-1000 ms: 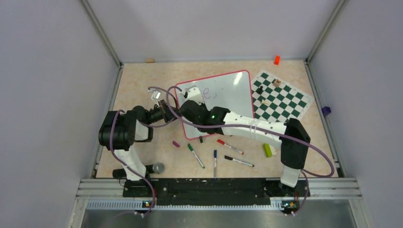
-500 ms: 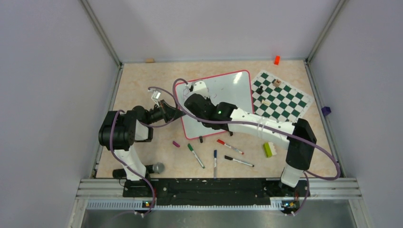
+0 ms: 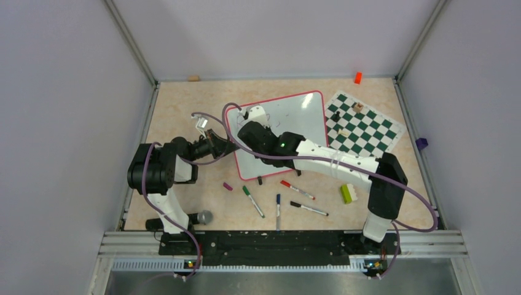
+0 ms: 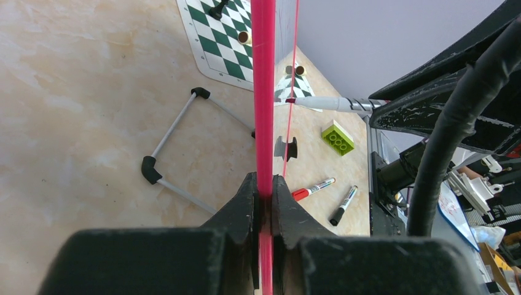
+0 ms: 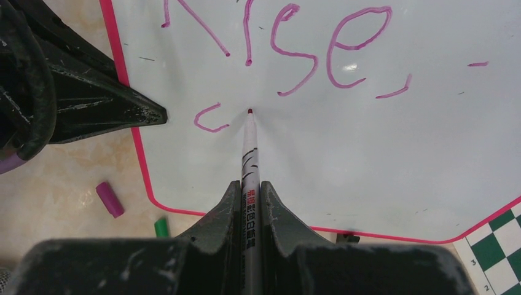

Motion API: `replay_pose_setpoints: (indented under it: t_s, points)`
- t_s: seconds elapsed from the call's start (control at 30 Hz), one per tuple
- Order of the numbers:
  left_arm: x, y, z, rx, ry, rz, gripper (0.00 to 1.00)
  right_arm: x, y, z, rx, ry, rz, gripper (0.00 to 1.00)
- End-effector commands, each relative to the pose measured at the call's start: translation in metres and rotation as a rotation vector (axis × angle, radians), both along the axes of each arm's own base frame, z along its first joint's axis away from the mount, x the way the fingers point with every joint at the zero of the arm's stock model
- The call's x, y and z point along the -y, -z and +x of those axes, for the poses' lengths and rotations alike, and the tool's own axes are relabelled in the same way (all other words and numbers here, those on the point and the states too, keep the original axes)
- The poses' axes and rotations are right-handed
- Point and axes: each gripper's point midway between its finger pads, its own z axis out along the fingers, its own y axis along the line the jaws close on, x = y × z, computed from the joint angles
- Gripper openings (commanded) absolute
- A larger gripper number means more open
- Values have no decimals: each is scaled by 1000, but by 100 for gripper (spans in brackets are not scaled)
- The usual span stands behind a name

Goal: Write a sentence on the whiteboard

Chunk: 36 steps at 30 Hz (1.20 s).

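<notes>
The whiteboard (image 3: 301,120) lies mid-bench, just left of the chess mat (image 3: 362,126). The sentence (image 5: 295,43) so far reads "Rise," on its top line, with a lone "c" started below.

Over the last second the right arm has swung slightly up and right, so its wrist now covers the letters that showed from above. It has barely moved in the last half second. I judge the "c" is done and the second letter of "conquer" is about to start.

The right gripper (image 5: 249,187) is clamped narrowly on the marker (image 5: 249,153). The tip sits just right of the "c", apparently touching the board.

The left gripper (image 4: 265,184) is pinched tight on the red rim (image 4: 264,74), steadying the board. A purple cap (image 5: 109,199) lies on the bench (image 3: 184,110) nearby.
</notes>
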Motion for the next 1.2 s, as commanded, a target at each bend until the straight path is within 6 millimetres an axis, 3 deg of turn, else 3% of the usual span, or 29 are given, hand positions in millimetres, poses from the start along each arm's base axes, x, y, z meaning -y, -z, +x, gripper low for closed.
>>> replay_pose_setpoints:
  t_s: [0.0,0.27,0.47,0.77,1.17]
  points:
    - [-1,-10,1,128,15,18,0,-10,-3,1,-10,-46,33,0]
    - [-1,-11,1,129,13,18,0,10,9,-8,-34,-34,-12,0]
    - [-1,-10,1,130,11,19,0,23,3,3,7,34,-45,0]
    - [-2,-11,1,133,9,20,0,10,-14,18,51,51,-24,0]
    - [-2,-10,1,133,10,20,0,-13,-8,9,-9,-50,30,0]
